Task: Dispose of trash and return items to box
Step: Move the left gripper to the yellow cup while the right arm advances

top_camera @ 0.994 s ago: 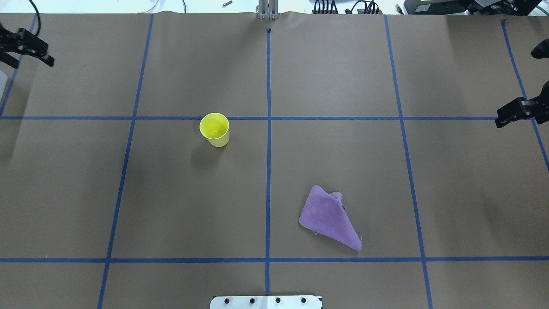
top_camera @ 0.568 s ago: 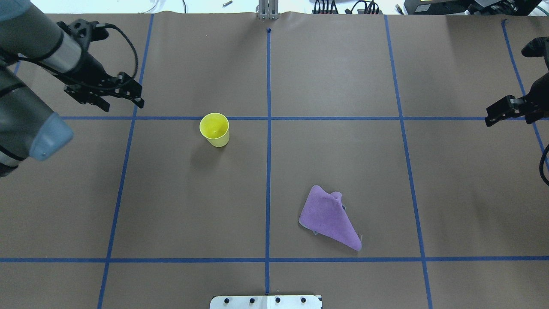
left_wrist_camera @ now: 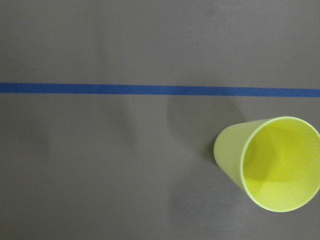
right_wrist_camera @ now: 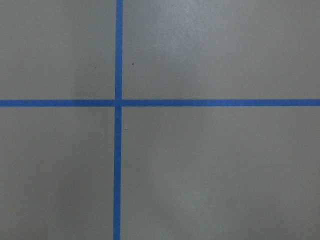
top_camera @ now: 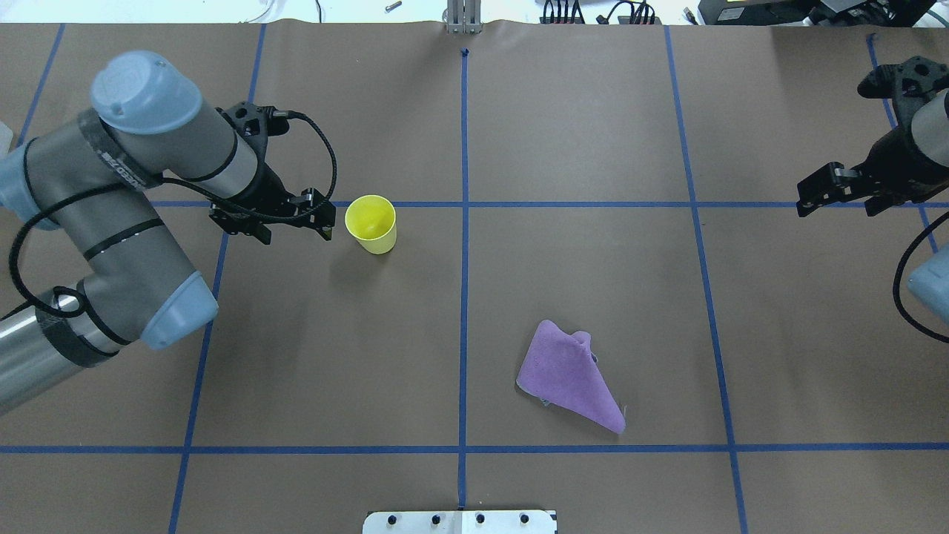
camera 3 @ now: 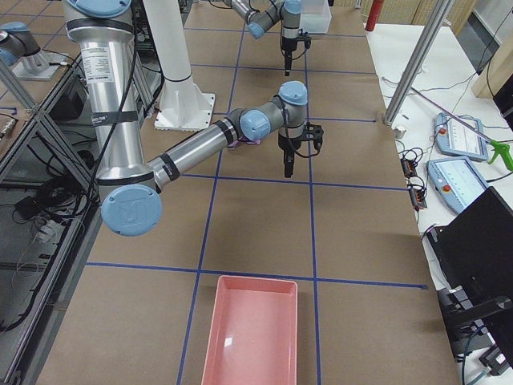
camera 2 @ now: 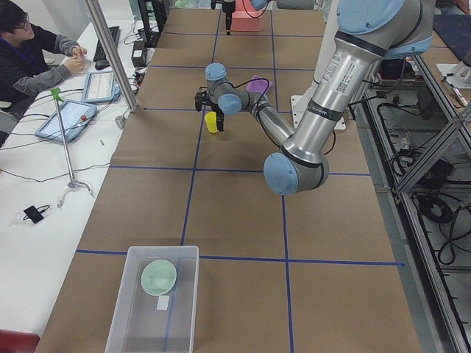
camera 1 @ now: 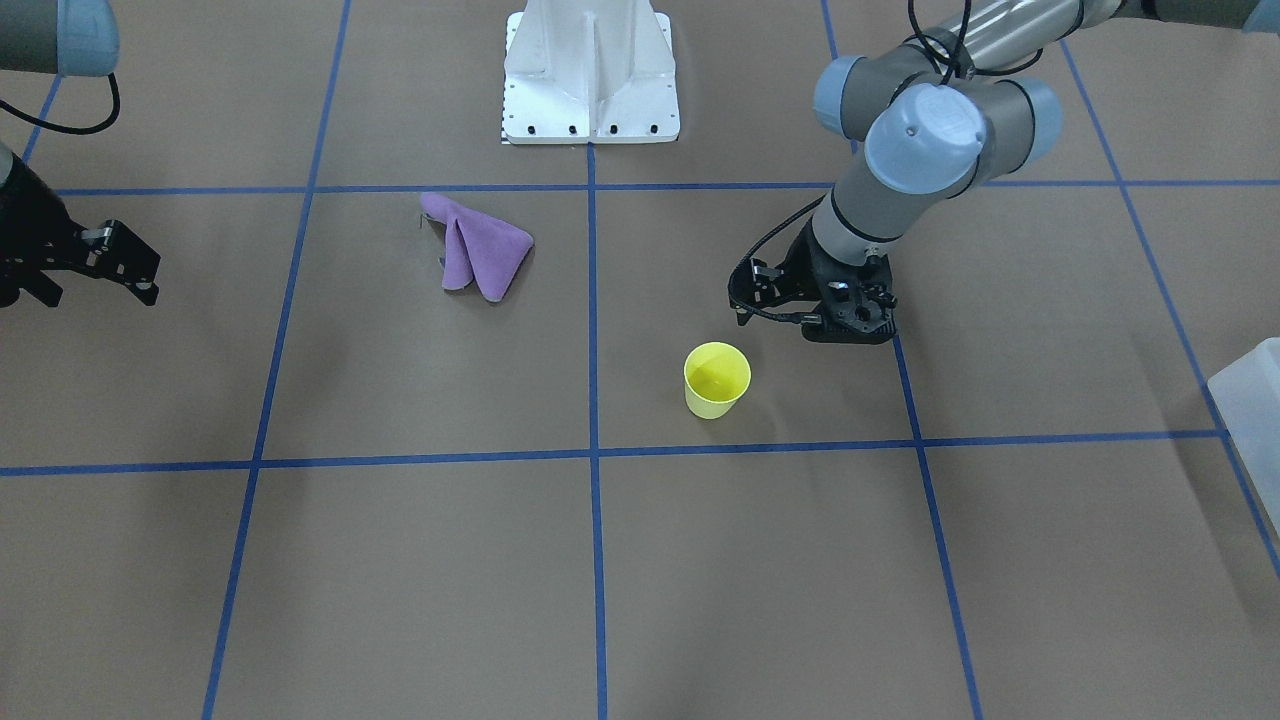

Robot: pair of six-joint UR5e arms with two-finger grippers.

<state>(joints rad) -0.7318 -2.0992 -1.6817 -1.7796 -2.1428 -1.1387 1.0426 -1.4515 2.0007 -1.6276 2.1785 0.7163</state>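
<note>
Left gripper (top_camera: 295,231) has swept in from the left side of the table, where it sat a second ago, and now hangs just beside the yellow cup (top_camera: 371,223), jaws spread and holding nothing. Right gripper (top_camera: 836,208) has only crept a little inward along the blue tape line (top_camera: 578,204); its jaws are also apart and empty. Cup and purple cloth (top_camera: 567,374) lie where they lay before.

Neither wrist view shows any finger, so the jaw gap reads only from the overhead and front views. In the front view the left arm's own wrist covers part of its gripper, and the clear bin (camera 1: 1250,400) is cut off at the frame edge.

Upright and open-mouthed, the cup stands on the side of the left gripper facing the table's middle, apart from the fingertips, its rim round and undented, with nothing visible inside. Folded into a rough triangle, the cloth lies well apart from both grippers, nearer the robot's base.
</note>
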